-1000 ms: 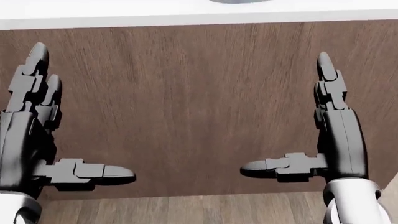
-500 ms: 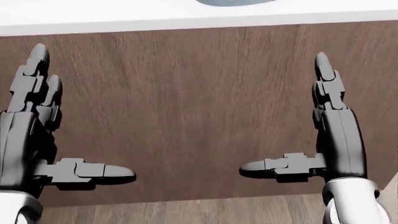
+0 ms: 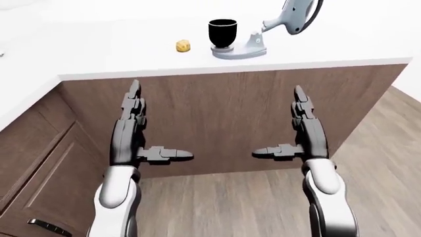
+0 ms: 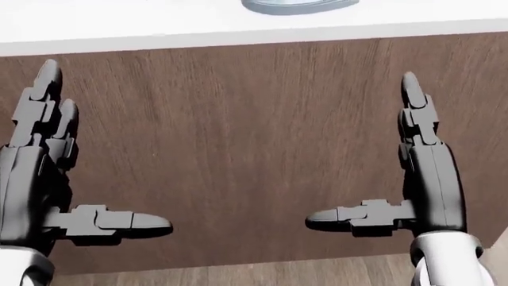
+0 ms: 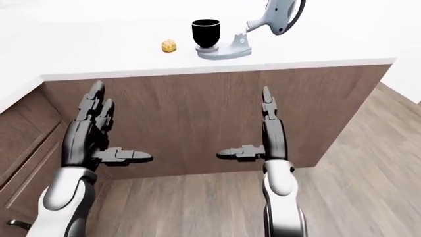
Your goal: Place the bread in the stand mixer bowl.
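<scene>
Kitchen: white counter w/ stand mixer, wood cabinets

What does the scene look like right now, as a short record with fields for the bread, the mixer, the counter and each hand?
bread: small yellowish bread piece lying on the counter, left of the bowl in the left-eye view, apart from it
bowl: black stand mixer bowl on the mixer's base, upright
mixer: pale grey stand mixer, head tilted up
counter: white countertop over brown wood panel
left hand: open, empty, fingers spread, below the counter edge
right hand: open, empty, below the counter edge
task state: bread not yet picked up
</scene>
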Tool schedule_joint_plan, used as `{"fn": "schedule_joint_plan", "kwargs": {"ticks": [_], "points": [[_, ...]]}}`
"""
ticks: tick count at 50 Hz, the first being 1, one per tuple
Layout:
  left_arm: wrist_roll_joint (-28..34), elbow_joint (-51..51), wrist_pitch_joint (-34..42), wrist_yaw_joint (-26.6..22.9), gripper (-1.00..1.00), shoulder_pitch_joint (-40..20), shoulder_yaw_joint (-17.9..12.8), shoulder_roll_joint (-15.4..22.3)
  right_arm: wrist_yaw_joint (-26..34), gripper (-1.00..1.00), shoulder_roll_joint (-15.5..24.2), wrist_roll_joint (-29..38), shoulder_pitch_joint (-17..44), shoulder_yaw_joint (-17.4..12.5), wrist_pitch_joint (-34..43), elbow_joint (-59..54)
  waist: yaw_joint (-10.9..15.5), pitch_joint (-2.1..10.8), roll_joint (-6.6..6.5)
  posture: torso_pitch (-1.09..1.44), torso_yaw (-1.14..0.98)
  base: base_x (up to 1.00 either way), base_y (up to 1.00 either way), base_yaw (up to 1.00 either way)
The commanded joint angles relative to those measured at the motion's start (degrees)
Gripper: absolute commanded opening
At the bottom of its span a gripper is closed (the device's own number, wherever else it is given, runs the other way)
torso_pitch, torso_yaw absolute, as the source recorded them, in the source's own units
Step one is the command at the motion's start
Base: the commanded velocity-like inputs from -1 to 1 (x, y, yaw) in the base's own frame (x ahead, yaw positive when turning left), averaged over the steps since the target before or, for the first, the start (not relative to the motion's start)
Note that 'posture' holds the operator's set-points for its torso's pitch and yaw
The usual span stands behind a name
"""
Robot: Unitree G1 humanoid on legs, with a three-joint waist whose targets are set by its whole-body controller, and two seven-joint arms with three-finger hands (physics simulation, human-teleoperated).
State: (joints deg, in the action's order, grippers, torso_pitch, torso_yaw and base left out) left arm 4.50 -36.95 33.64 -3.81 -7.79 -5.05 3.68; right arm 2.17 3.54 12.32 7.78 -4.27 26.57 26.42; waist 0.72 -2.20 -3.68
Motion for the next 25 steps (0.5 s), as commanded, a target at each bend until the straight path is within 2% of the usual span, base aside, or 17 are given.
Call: {"fn": "schedule_joint_plan", "kwargs": {"ticks": [1,3,7,9,10,12,13,14,16,19,21,22,23,24,25], "points": [[-0.1,-2.3,-1.5,0.0,1.0,-1.5,0.3,0.0,-0.3,0.98,0.6,0.2,1.3,-0.9,-1.5,2.6,-0.2,0.95,-0.18,0.0,0.0,0.13,0.0,0.0],[-0.1,-2.2,-1.7,0.1,1.0,-1.4,0.5,-0.1,-0.4,0.98,0.6,0.2,1.3,-0.9,-1.5,2.6,-0.2,1.36,0.71,0.0,0.0,0.13,0.0,0.0],[-0.1,-2.2,-1.7,0.0,1.0,-1.4,0.4,0.0,-0.3,0.98,0.6,0.3,1.3,-0.8,-1.2,3.0,0.0,0.82,3.28,0.0,0.0,0.14,0.0,0.0],[-0.1,-1.5,-2.5,0.2,1.0,-1.2,0.7,-0.2,-0.3,0.98,0.5,0.3,1.3,-0.8,-1.0,3.1,0.2,0.77,5.54,0.0,0.0,0.15,0.0,0.0],[-0.1,-1.4,-2.4,0.2,1.0,-1.3,0.7,-0.2,-0.3,0.98,0.6,0.3,1.4,-0.8,-0.8,3.3,0.2,1.5,7.44,0.0,0.0,0.16,0.0,0.0],[0.0,-1.6,-2.3,0.1,1.0,-1.4,0.8,-0.1,-0.2,0.98,0.6,0.3,1.5,-1.0,-0.7,3.4,-0.5,1.07,6.4,0.0,0.0,0.15,0.0,0.0],[0.0,-1.7,-2.3,0.1,1.0,-1.4,0.9,-0.2,-0.2,0.98,0.6,0.3,1.5,-1.0,-0.6,3.6,-0.2,0.86,6.81,0.0,0.0,0.16,0.0,0.0],[0.0,-1.7,-2.2,0.1,1.0,-1.5,0.8,-0.1,-0.2,0.98,0.7,0.2,1.5,-1.0,-0.6,3.6,-0.5,0.78,6.52,0.0,0.0,0.15,0.0,0.0],[0.0,-1.6,-2.3,0.0,1.0,-1.6,0.7,-0.1,-0.2,0.97,0.7,0.3,1.7,-1.0,-0.5,3.6,-0.6,0.89,5.57,0.0,0.0,0.17,0.0,0.0],[0.1,-1.6,-2.3,0.0,1.0,-1.5,0.8,-0.1,-0.2,0.98,0.7,0.3,1.6,-1.0,-0.6,3.5,-0.7,0.1,3.77,0.0,0.0,0.17,0.0,0.0],[0.1,-1.5,-2.3,0.1,1.0,-1.6,0.8,-0.1,-0.2,0.98,0.7,0.3,1.6,-1.0,-0.6,3.5,-0.9,0.23,1.93,0.0,0.0,0.18,0.0,0.0],[0.2,-1.6,-2.3,0.1,1.0,-1.6,0.8,-0.1,-0.2,0.97,0.7,0.3,1.6,-1.0,-0.6,3.6,-1.1,0.54,0.43,0.0,0.0,0.19,0.0,0.0],[0.1,-1.6,-2.2,0.1,1.0,-1.7,0.8,-0.1,-0.1,0.98,0.8,0.3,1.7,-1.1,-0.5,3.7,-1.0,1.36,-1.73,0.0,0.0,0.18,0.0,0.0],[0.1,-1.6,-2.3,0.0,1.0,-1.6,0.7,-0.1,-0.1,0.97,0.8,0.3,1.6,-1.0,-0.5,3.7,-0.4,1.14,0.42,0.0,0.0,0.2,0.0,0.0],[0.1,-1.6,-2.3,0.0,1.0,-1.6,0.7,-0.1,-0.1,0.98,0.8,0.3,1.6,-1.1,-0.4,3.7,-0.5,0.75,-0.02,0.0,0.0,0.2,0.0,0.0]]}}
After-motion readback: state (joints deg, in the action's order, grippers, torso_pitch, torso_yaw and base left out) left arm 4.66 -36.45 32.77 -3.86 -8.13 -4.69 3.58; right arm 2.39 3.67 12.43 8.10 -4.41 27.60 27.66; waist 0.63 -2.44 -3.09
